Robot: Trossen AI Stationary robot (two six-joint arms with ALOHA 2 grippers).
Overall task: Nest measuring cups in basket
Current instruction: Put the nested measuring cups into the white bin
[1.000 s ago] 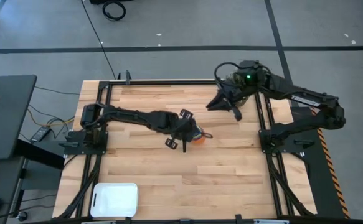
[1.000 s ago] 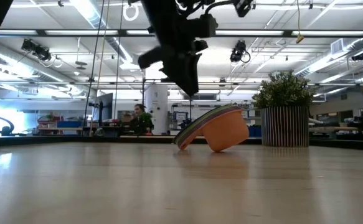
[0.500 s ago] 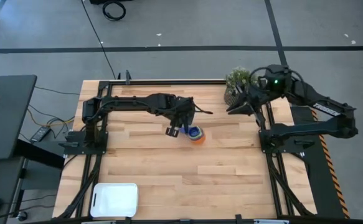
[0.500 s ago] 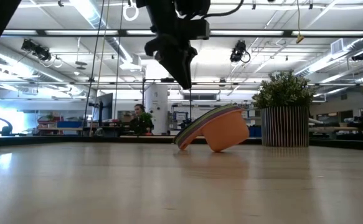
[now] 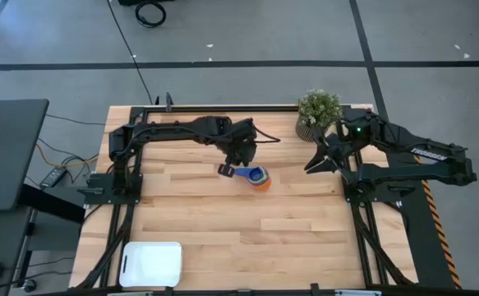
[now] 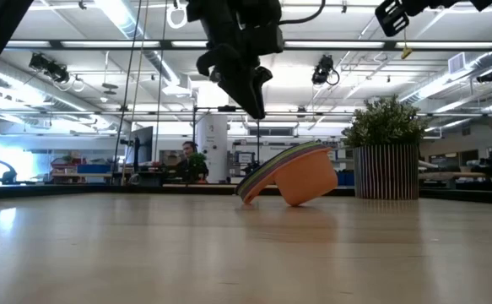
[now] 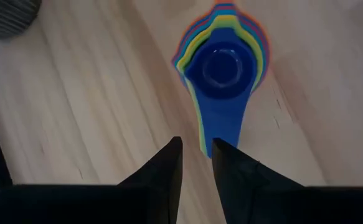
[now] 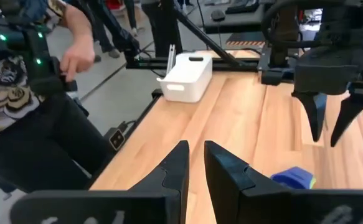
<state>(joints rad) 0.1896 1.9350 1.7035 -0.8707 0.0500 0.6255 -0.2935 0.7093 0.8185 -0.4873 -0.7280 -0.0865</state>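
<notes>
Cups nested, stack point(image 5: 257, 178) tilted; left gripper point(image 5: 237, 161) nearly pressed together, empty; spread it, pinch blue handle point(image 7: 221, 127), carry to basket point(image 5: 150, 264).

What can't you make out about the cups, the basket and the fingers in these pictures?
- Cups: nested, so only rims show under the blue top one; a count can't be confirmed in the left wrist view.
- Cups' handles: in the low view, seen only edge-on, left of the tilted orange cup.
- Basket: clear enough in the high view, empty.
- Right gripper: high view too small to show its fingers' gap.
</notes>
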